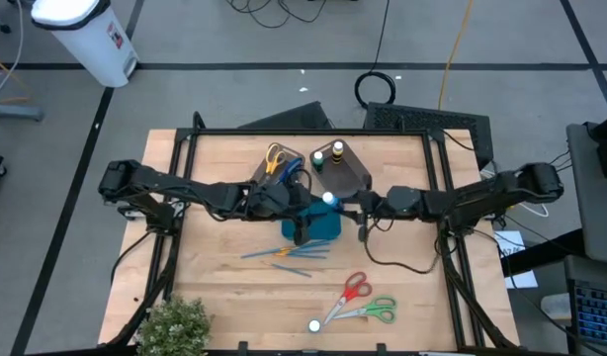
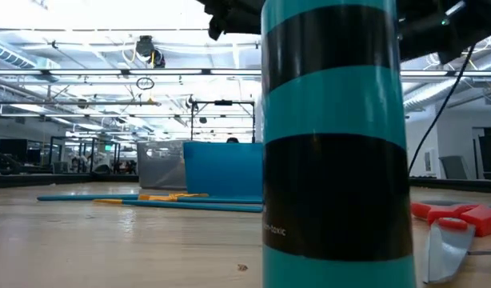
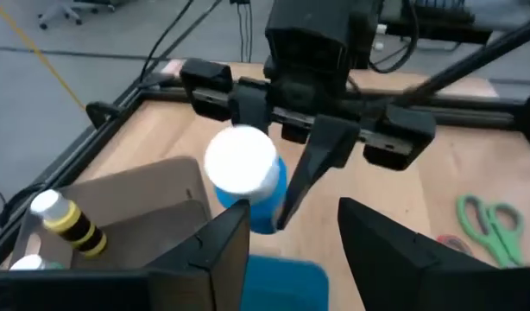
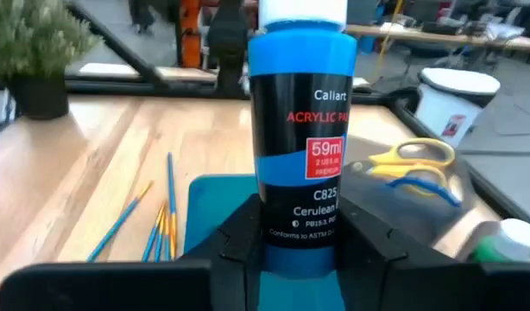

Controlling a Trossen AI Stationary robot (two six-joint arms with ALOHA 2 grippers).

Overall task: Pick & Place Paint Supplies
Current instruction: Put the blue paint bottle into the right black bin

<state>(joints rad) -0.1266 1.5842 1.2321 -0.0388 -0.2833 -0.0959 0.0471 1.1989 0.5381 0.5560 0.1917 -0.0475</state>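
While I watch all four feeds, the teal tray (image 1: 326,226) at mid-table is my landmark:

Right gripper: my right gripper (image 4: 293,246) sits just over the teal tray's edge, its fingers pinching the base of a blue paint bottle (image 4: 301,130).
Blue paint bottle: upright, white cap on top, label reading "Cerulean"; I see it from above as a bright cap (image 1: 330,200) at the tray's far edge, and in the left wrist view (image 3: 246,177) held between the right arm's fingers.
Left gripper: my left gripper (image 3: 287,250) hangs at the tray's left side, facing the bottle, its jaws spread and holding nothing.
Brushes: thin blue and orange brushes (image 1: 287,253) lie on the wood just in front of the tray, also seen in the right wrist view (image 4: 157,220).
Red scissors: red scissors (image 1: 351,292) lie nearer the front edge, well apart from the tray.
Green scissors: green scissors (image 1: 375,311) lie just beside the red pair.
Loose bottle: a white-capped bottle (image 1: 314,324) stands near the front edge, by the scissors.
Bins: behind the tray, one grey-brown bin (image 1: 274,170) holds yellow scissors (image 1: 275,156); the other bin (image 1: 355,173) holds two bottles (image 1: 328,153).
Plant: a small plant (image 1: 173,326) at the front left corner, far from the tray.
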